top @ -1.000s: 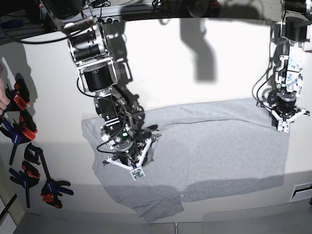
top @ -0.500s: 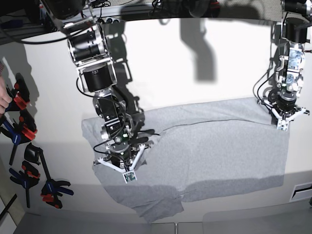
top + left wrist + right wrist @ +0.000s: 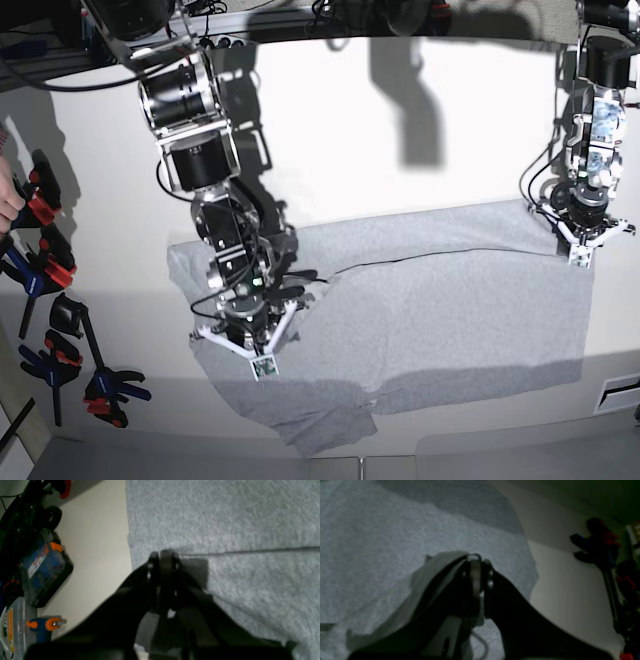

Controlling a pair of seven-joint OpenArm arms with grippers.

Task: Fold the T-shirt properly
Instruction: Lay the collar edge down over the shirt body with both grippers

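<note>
Overall, the T-shirt (image 3: 440, 320) lies spread on the white table (image 3: 400, 150), plain grey side up, with its long axis running left to right across the base view. One short end sits at the right, near the table's right edge; the other end, at the left, is bunched and uneven, with a loose flap (image 3: 325, 425) hanging toward the near edge. A dark fold line (image 3: 420, 258) runs lengthwise along the far part of the cloth, showing a layer turned over there.

Right hand (image 3: 248, 345): lowered onto the left portion of the garment. In the right wrist view its fingers are pressed together, and a pale fold of the T-shirt (image 3: 395, 555) rises up alongside them, so it pinches the fabric.

Left hand (image 3: 585, 240): positioned at the far right corner of the garment. In the left wrist view the left hand (image 3: 163, 555) has its fingers pressed together directly on the edge of the T-shirt (image 3: 225, 517), at the end of the fold line (image 3: 250, 551); whether cloth is actually caught between them cannot be told.

Several red, blue and black clamps (image 3: 45, 270) lie on the table at the far left, well apart from the garment. Plastic cases (image 3: 42, 565) show beside the cloth in the left wrist view.
</note>
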